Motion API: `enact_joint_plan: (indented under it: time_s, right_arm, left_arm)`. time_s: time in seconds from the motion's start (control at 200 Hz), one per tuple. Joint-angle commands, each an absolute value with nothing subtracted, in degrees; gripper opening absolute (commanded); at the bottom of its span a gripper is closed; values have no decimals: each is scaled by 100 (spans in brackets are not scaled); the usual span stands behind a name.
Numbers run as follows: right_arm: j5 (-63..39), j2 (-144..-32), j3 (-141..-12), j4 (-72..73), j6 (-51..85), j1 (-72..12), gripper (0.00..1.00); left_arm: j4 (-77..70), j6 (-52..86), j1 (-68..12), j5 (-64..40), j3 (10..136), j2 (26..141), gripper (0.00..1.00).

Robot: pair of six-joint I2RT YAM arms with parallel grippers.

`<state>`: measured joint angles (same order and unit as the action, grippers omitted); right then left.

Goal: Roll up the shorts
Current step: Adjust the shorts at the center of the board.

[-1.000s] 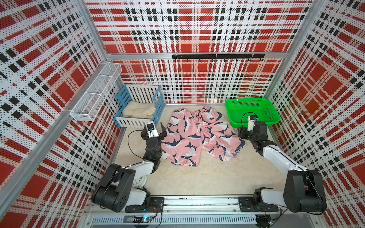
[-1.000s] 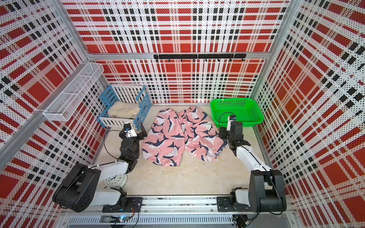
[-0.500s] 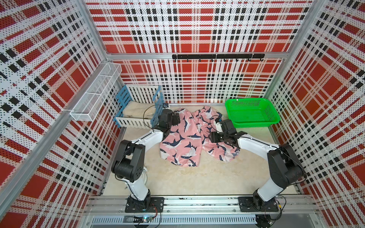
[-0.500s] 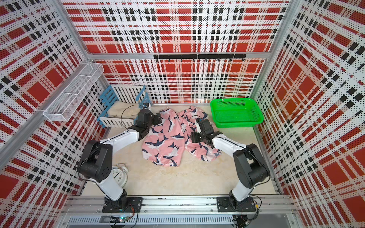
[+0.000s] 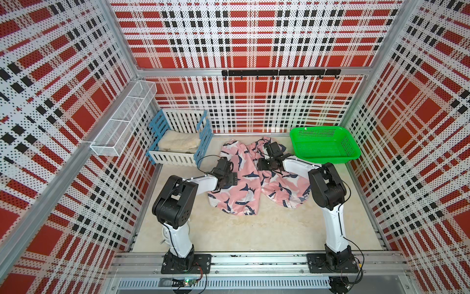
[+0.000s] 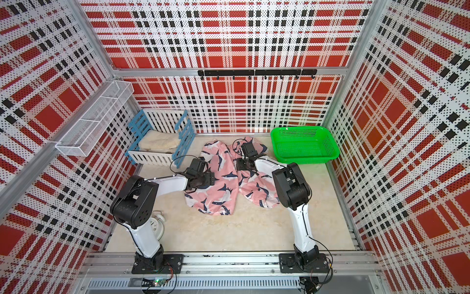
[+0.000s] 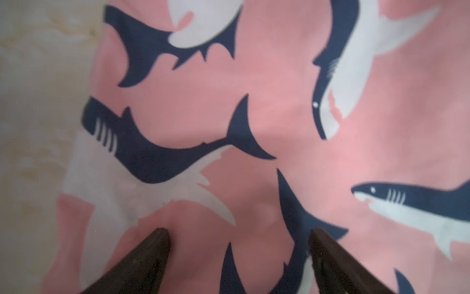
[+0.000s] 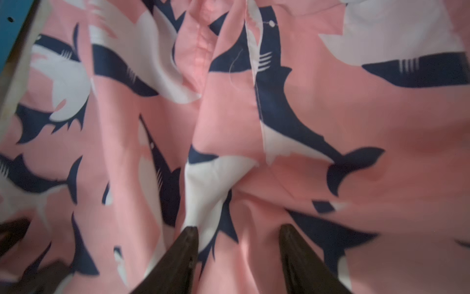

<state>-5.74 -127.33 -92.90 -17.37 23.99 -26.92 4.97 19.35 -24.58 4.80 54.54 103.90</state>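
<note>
**The shorts (image 5: 244,198) lay unrolled beside the green basket (image 5: 318,128), both pincers down on the cloth**

In both top views the shorts (image 6: 216,193) were spread flat on the tabletop (image 5: 254,234), just beside the green basket (image 6: 302,129). The right arm crossed the gap, so it could not be told whether fabric and basket touched. The gathered waistband end lay level with the basket. The two wide legs ran away from it toward the arm bases, one leg next to the basket and the other farther off.

The right pincer (image 5: 265,165) sat on the leg nearer the basket, up toward the waistband. In the right wrist view this pincer (image 8: 237,227) was released. Its dark fingertips (image 8: 189,236) stood apart on wrinkled shark-print fabric (image 8: 254,122), and a raised fold ran up to one tip. Nothing was clamped between them.

The left pincer (image 5: 227,182) sat on the leg farther from the basket, near that leg's outer edge. In the left wrist view the pincer (image 7: 237,231) was released too. Its fingertips (image 7: 160,236) stood wide apart on smooth pink cloth (image 7: 254,122), with bare tabletop beyond the hem.

Past the shorts from the basket stood a blue-and-white slatted crate (image 5: 175,159) holding a folded cream fluffy cloth (image 5: 178,143). A white alarm clock (image 6: 155,225) stood well apart from the basket, half hidden by the left arm.
</note>
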Motion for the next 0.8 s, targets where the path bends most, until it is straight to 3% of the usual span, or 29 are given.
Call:
enact_joint_plan:
  time_s: [0.0,0.18,0.351,0.606,0.797]
  right_arm:
    - [-760,-13330,-10029,-2118,2444,-2664,57]
    - [-1402,-14283,-11496,-2546,2381,-2822,56]
    - [-2733,-14758,-12656,-2950,1902,-3094,57]
    - [-2686,-13011,-11433,-2223,2380,-2500,57]
    - [-2070,-11479,-10302,-2409,2566,-2218,58]
  left_arm:
    - [721,2392,-2906,-85,5047,10383,91]
    - [562,2767,-3974,-364,5405,10724,91]
    - [453,2828,-4891,-866,6376,11295,92]
    - [230,2578,-5171,-1249,6771,10753,91]
    - [286,2588,-4442,-1179,6750,9805,91]
